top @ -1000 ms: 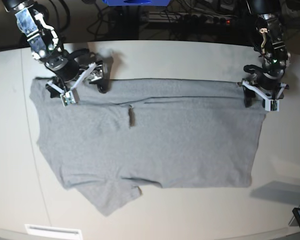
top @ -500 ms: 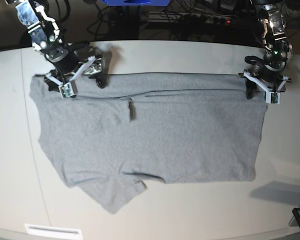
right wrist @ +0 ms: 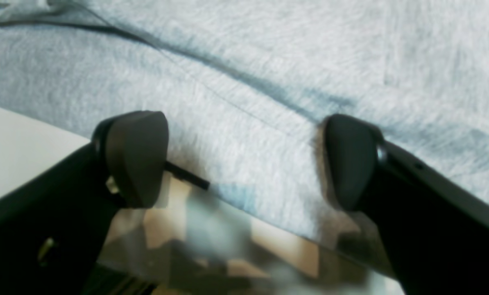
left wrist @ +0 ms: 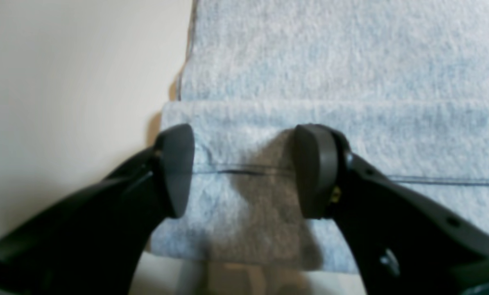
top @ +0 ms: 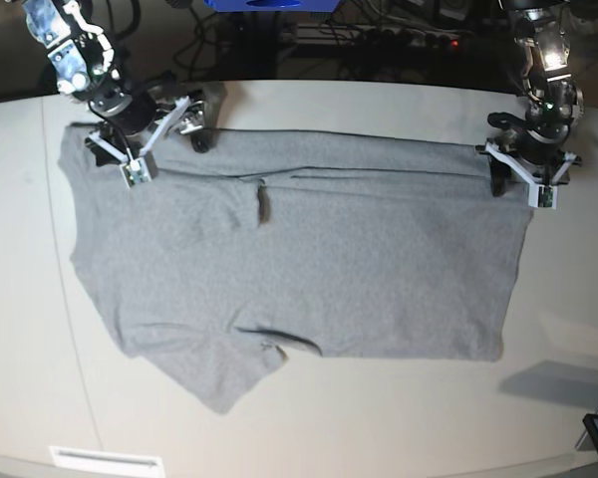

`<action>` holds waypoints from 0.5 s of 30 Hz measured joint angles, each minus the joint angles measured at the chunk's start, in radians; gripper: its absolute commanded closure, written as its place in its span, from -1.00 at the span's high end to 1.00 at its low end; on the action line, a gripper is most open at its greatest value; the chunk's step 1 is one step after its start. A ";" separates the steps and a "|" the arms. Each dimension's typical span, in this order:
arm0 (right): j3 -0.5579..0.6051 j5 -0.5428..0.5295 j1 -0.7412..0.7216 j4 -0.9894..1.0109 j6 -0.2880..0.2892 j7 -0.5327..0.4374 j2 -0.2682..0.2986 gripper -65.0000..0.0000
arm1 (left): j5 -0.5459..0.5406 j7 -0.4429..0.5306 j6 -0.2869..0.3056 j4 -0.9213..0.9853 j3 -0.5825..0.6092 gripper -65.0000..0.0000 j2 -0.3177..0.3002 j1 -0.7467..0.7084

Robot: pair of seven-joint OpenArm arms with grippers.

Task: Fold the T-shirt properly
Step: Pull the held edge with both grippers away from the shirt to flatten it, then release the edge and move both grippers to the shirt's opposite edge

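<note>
The T-shirt (top: 299,269) lies flat on the table (top: 379,438), plain grey side up; no lettering or label can be read. At the view's left, the right gripper (top: 149,134) stands over the shirt's far edge, jaws spread wide, holding nothing. At the right, the left gripper (top: 523,179) straddles the far corner, jaws apart.
</note>
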State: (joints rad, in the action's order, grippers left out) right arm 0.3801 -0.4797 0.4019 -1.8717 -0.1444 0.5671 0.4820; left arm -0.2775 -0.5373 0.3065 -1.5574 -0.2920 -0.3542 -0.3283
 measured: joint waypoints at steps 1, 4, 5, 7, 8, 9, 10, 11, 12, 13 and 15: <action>0.002 -0.004 -0.007 -0.005 0.000 0.018 0.000 0.77 | 0.010 -0.014 0.000 -0.016 0.000 0.17 0.000 -0.003; 0.002 -0.016 -0.048 -0.004 -0.003 0.090 -0.008 0.77 | 0.019 -0.042 -0.003 -0.049 0.000 0.17 0.006 -0.016; 0.002 -0.013 -0.057 -0.004 -0.004 0.103 -0.021 0.77 | 0.024 -0.049 -0.003 -0.058 0.000 0.17 0.005 -0.019; 0.002 -0.011 -0.068 -0.004 -0.012 0.112 -0.031 0.77 | 0.035 -0.061 -0.009 -0.071 0.000 0.17 0.005 -0.019; 0.002 -0.011 -0.070 -0.004 -0.012 0.116 -0.031 0.77 | 0.039 -0.067 -0.011 -0.077 0.000 0.17 0.004 -0.021; 0.002 -0.012 -0.074 -0.004 -0.011 0.117 -0.032 0.77 | 0.041 -0.067 -0.012 -0.080 0.000 0.17 0.002 -0.021; 0.002 -0.014 -0.078 -0.005 -0.011 0.122 -0.031 0.77 | 0.041 -0.079 -0.011 -0.084 0.000 0.17 0.002 -0.021; 0.002 -0.017 -0.080 -0.010 -0.011 0.129 -0.031 0.77 | 0.041 -0.096 -0.012 -0.090 0.000 0.17 0.002 -0.021; 0.002 -0.018 -0.081 -0.016 -0.011 0.138 -0.031 0.77 | 0.040 -0.113 -0.010 -0.094 -0.004 0.17 0.003 -0.018; 0.002 -0.019 -0.080 -0.025 -0.012 0.149 -0.031 0.77 | 0.036 -0.118 -0.009 -0.095 -0.019 0.17 0.005 -0.017; 0.004 -0.022 -0.073 -0.048 -0.014 0.180 -0.031 0.77 | 0.043 -0.133 -0.012 -0.119 -0.056 0.17 0.007 -0.016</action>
State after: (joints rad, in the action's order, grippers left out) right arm 0.3840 -0.5018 0.3286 -1.9194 -0.1585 0.7471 0.4507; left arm -0.2344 -0.6701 0.2943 -1.6760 -0.3477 -0.3473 -0.3447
